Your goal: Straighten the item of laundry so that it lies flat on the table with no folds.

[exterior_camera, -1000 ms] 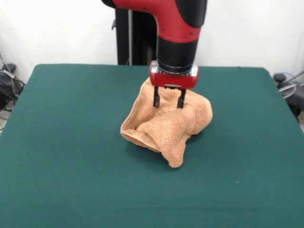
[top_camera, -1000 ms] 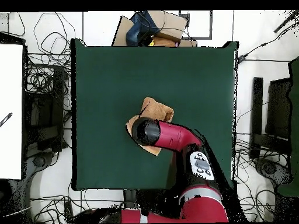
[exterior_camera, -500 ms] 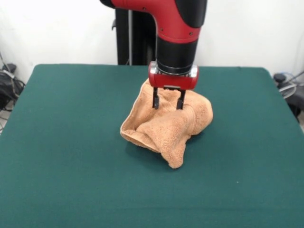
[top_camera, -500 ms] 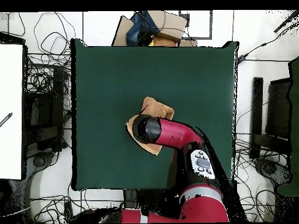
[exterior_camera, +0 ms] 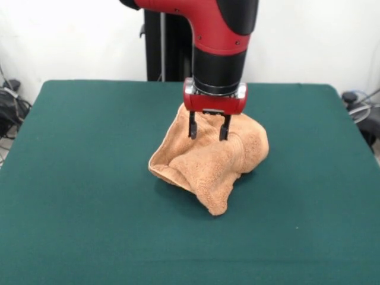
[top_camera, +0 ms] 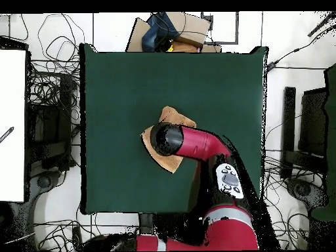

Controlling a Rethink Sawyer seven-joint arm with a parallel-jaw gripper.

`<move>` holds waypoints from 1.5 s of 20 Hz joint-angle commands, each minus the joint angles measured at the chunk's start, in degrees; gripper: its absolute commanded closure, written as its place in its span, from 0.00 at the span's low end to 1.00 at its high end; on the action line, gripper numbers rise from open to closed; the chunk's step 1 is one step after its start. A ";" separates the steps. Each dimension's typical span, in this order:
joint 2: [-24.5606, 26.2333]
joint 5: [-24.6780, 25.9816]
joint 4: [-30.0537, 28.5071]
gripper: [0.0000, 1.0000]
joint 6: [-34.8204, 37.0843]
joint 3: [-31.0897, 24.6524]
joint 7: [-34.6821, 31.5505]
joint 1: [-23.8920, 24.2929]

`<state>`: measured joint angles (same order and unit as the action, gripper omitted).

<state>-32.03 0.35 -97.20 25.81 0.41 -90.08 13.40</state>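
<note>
Front view gives you the useful angle: gripper sits just above centre of frame, jaws pointing straight down, set apart with a clear gap between them; tips are at the top of the towel, against the cloth; you can't tell from here whether any fabric is pinched between them, looks more like they rest on or press into the upper fold; nothing visibly lifted.

Towel is bunched in the middle of the table, slightly right of frame centre; it stands up as a crumpled mound, one rounded lobe to the right, a rolled flap running down toward the lower centre of the frame, an open curled edge at the left; not flat, several folds stacked.

Overhead view shows you what the front can't: the towel's footprint on the table, roughly centre, a bit toward the lower half of the green; tan corners poke out at the upper right and lower left of the black wrist; the red arm comes in from the lower right of frame and covers most of the cloth; jaws are fully hidden under the wrist in this view, so opening is readable from the front only.

Overhead also shows cables and a cardboard box off the table's top edge.
</note>
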 commanded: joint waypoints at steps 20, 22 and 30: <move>-1.54 -2.67 2.93 0.00 3.04 -3.12 -9.33 -0.89; -1.06 -2.56 2.77 0.00 2.33 -3.21 -9.45 -0.98; 0.77 -2.53 3.36 0.00 0.64 -2.16 -11.13 -2.70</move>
<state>-32.57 -0.54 -92.72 26.99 0.48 -90.08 12.48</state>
